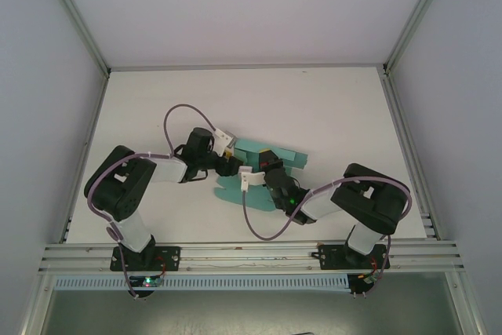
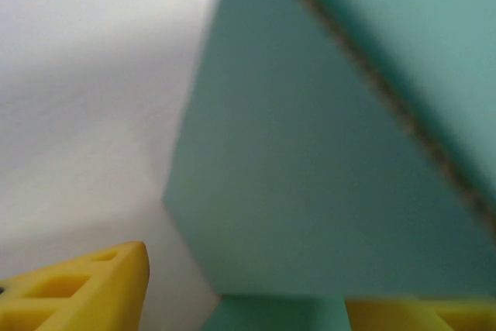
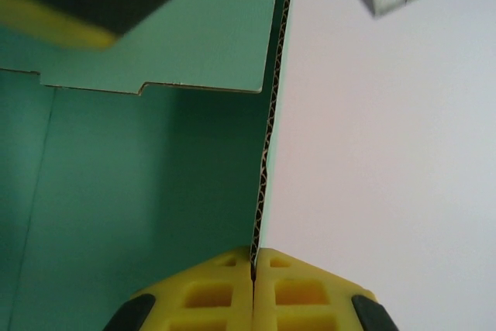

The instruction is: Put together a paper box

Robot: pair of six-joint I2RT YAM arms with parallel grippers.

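The paper box (image 1: 292, 159) is a teal-green corrugated card sheet lying partly folded in the middle of the table, with both grippers over it. My right gripper (image 3: 254, 257) is shut on the edge of one upright flap (image 3: 267, 153), and it comes in from the right in the top view (image 1: 263, 170). A notched panel (image 3: 178, 44) folds across behind that flap. My left gripper (image 2: 256, 309) is open; its yellow fingers (image 2: 93, 288) stand wide apart astride a raised teal panel (image 2: 310, 176), the left finger clear of the card. It comes in from the left in the top view (image 1: 233, 164).
The white table (image 1: 337, 107) has free room all round the sheet. Grey walls close the left, right and far sides. A metal rail (image 1: 251, 255) with the arm bases runs along the near edge. A blurred black and yellow part (image 3: 77, 5) hangs over the card.
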